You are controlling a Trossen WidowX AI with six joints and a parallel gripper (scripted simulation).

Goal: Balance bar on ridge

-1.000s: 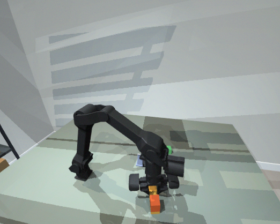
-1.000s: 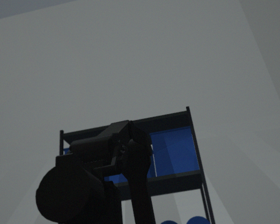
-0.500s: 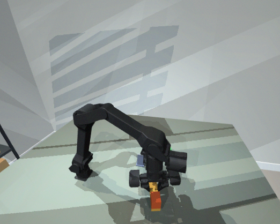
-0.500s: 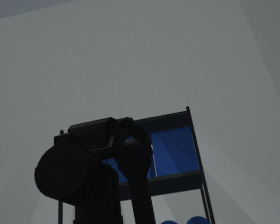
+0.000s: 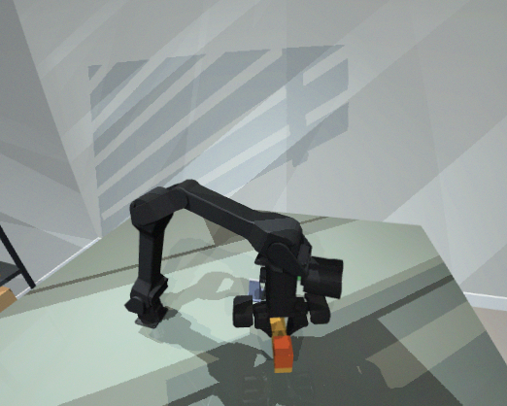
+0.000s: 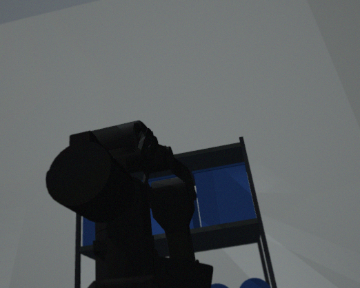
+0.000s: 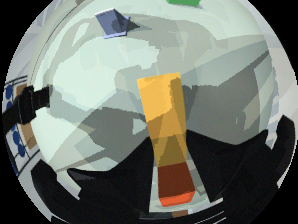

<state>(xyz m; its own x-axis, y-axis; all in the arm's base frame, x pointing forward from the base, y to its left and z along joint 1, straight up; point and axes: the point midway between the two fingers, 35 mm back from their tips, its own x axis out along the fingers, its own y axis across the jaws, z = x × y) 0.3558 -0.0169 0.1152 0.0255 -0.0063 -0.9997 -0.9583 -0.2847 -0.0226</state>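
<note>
The bar is a long yellow block with an orange-red end. It is held up off the table top under my wrist, pointing toward the top camera. My gripper is above the table and shut on the bar, nearer its orange-red end. The ridge is a small blue-grey wedge on the table just behind the gripper, mostly hidden by the arm in the top view. In the exterior view only the dark arm shows; bar and ridge are out of sight.
A metal shelf rack with blue panels stands behind the arm. The arm's base is at the table's left; the table's right edge is well off.
</note>
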